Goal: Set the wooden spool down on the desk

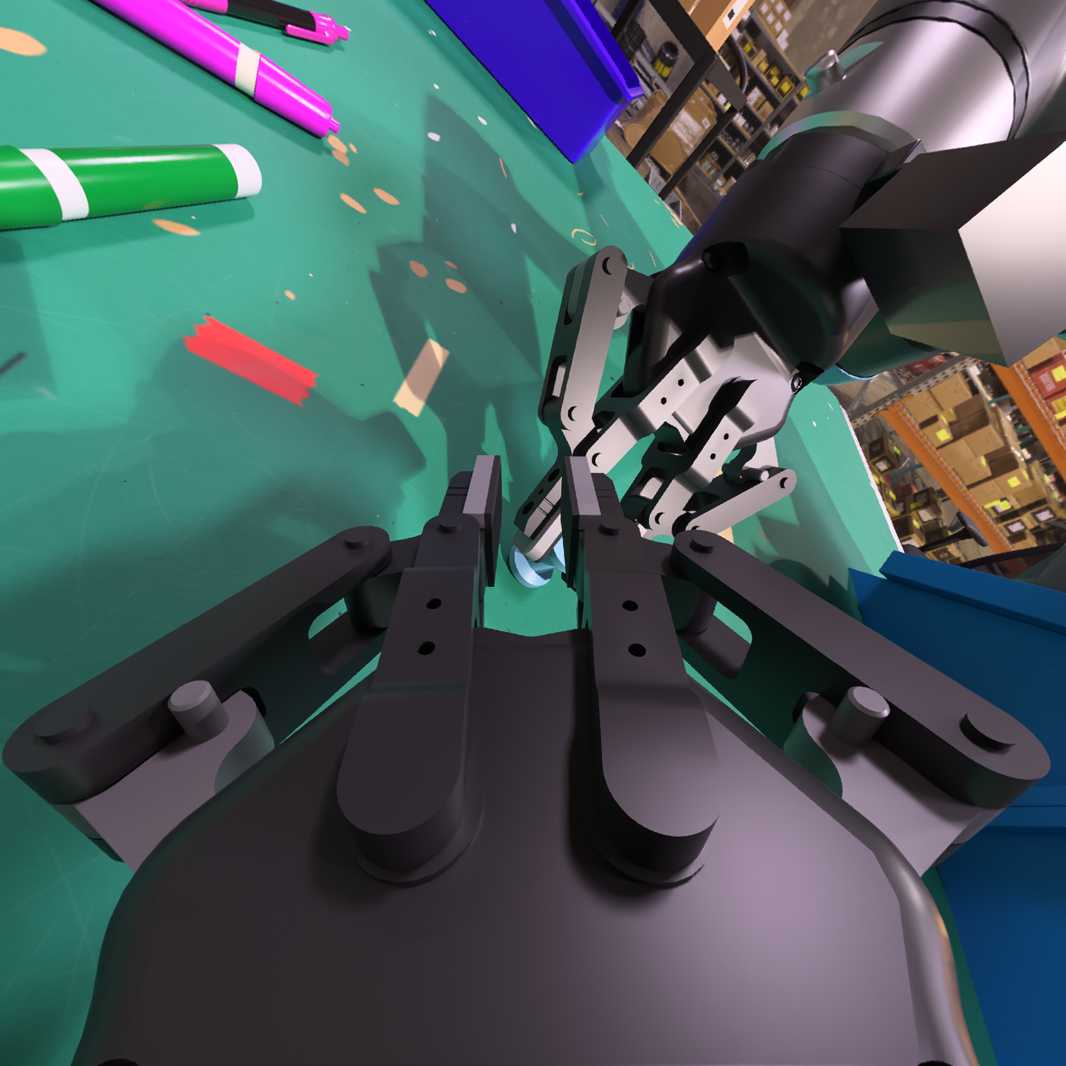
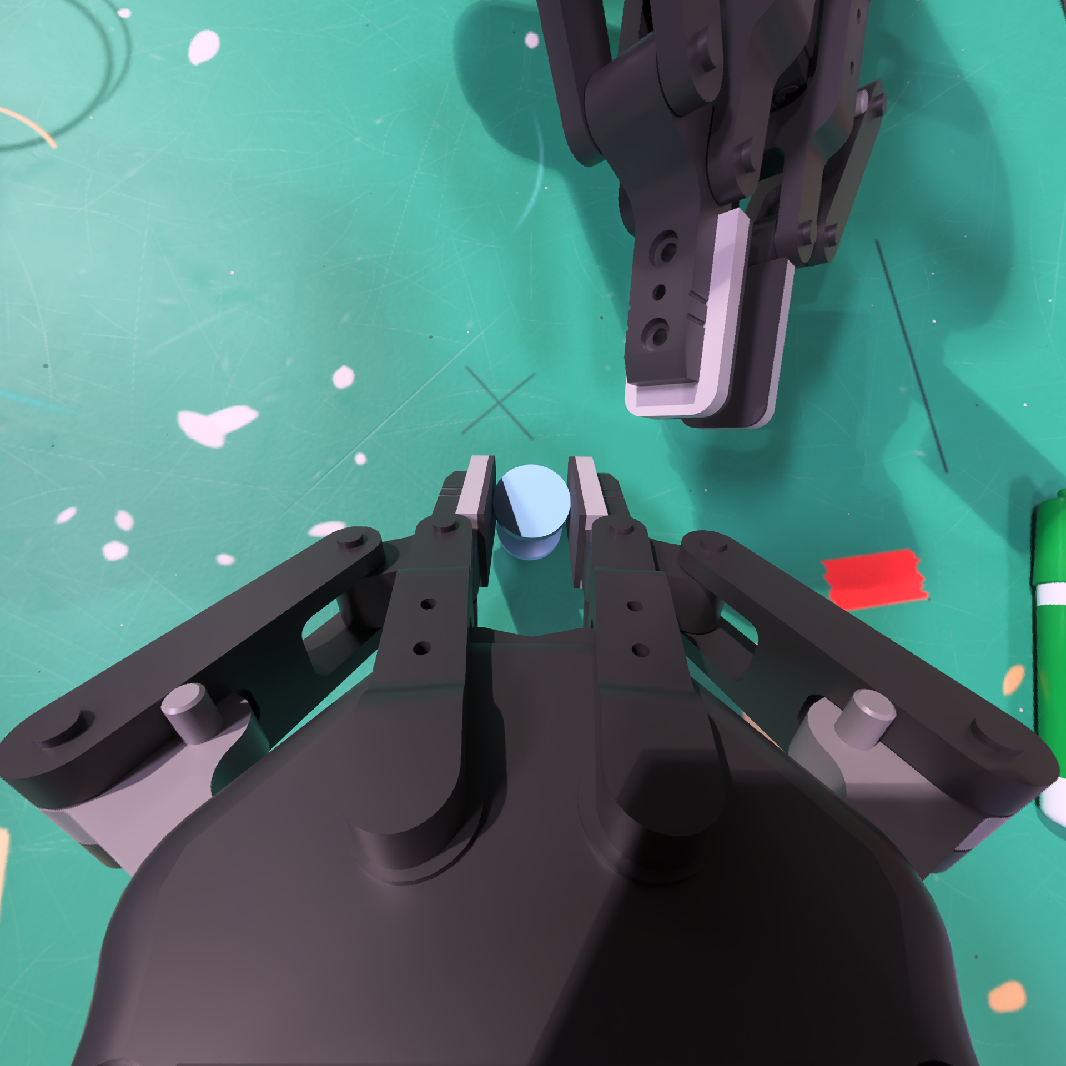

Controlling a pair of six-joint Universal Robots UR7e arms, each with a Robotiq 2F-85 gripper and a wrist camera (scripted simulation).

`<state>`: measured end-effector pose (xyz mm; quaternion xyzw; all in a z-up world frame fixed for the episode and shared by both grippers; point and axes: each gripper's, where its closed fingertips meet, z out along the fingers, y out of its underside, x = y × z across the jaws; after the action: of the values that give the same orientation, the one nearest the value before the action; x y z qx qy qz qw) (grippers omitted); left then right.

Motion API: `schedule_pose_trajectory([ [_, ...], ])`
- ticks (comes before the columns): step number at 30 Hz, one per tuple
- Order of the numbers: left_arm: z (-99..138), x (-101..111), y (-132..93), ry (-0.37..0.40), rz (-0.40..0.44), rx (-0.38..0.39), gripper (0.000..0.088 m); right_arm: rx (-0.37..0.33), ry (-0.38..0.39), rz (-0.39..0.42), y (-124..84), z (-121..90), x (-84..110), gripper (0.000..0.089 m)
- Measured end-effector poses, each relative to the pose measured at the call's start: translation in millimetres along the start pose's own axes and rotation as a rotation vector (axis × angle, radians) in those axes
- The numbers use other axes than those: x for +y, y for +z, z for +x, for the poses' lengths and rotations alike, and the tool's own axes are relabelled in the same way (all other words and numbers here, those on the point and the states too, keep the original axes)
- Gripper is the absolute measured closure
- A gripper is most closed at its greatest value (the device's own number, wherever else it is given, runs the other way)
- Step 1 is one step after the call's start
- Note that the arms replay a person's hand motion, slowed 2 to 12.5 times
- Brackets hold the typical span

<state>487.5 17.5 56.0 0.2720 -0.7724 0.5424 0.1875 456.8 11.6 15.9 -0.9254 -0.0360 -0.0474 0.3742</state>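
Spool (image 2: 532, 507), pale blue, is pinched upright between the pads of the right hand (image 2: 532, 497), low over the green worktop (image 2: 277, 242); whether it touches the worktop cannot be told. Left hand (image 1: 529, 490) is held partly spread with nothing between its pads, just beside the right hand (image 1: 545, 528); the spool (image 1: 528, 568) is glimpsed beyond. Red tape (image 1: 249, 360), a green marker (image 1: 127, 181) and a pink marker (image 1: 231, 60) are seen farther off on the worktop (image 1: 144, 490).

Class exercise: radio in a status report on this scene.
Right hand shut on pale blue spool. Left hand empty, partly closed, beside it. Green desk below clear.
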Motion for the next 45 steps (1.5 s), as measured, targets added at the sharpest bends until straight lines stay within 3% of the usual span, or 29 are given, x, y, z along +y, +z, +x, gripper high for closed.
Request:
schedule_pose_trajectory([
  [26,-0.1,-0.1,-4.1,0.014,-0.007,-0.001,0.0694,-0.001,-0.005,0.021,-2.9,-1.8,-0.8,0.0672],
  [40,4.4,6.6,-15.2,0.121,-0.066,0.021,0.0671,-0.031,0.028,0.079,-4.3,-3.8,-1.9,0.0672],
  [45,2.8,8.7,-14.6,0.124,-0.075,0.020,0.0671,-0.040,0.014,0.098,-5.3,-5.0,-3.4,0.0672],
])
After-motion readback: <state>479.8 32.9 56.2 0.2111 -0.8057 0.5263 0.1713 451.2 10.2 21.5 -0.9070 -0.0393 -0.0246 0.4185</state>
